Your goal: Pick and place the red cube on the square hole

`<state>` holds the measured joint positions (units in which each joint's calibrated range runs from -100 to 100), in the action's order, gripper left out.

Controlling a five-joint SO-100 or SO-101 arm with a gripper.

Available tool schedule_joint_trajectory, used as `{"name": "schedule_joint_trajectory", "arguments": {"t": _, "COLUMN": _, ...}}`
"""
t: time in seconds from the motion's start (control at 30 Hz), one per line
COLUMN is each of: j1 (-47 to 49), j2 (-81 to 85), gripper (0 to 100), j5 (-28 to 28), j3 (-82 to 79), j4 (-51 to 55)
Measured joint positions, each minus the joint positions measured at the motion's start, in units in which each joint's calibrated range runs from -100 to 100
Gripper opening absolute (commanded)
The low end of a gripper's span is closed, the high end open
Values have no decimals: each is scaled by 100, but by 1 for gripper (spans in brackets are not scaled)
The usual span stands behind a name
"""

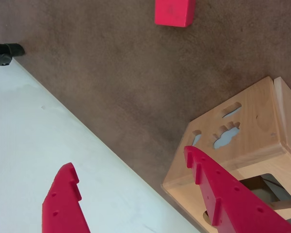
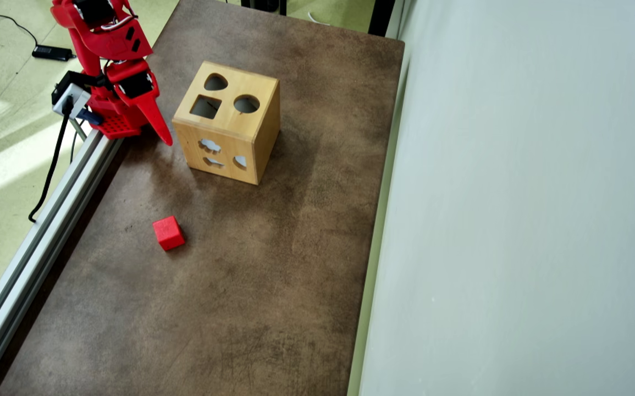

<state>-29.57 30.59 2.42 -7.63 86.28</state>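
Jaws spread empty; red cube (image 2: 168, 232) lies apart from wooden box (image 2: 228, 124).

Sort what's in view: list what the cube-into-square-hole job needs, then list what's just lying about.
Needed:
- red cube, loose on the brown mat
- square hole in the top of the wooden box
- gripper, jaws apart, empty

Lying about:
- round hole
- rounded hole
- black adapter on the floor
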Motion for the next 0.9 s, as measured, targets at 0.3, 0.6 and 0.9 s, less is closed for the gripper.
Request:
{"name": "schedule_joint_trajectory", "arguments": {"t": 0.3, "j1": 0, "j2": 0, "gripper": 34, "j5": 0, "j3": 0, "j4": 0}}
{"name": "schedule_joint_trajectory", "arguments": {"t": 0.6, "j1": 0, "j2": 0, "gripper": 36, "j5": 5, "j3": 0, "j4": 0}}
{"name": "schedule_joint_trajectory", "arguments": {"t": 0.9, "j1": 0, "j2": -17, "gripper": 44, "j5": 10, "j3": -289, "j4": 0}}
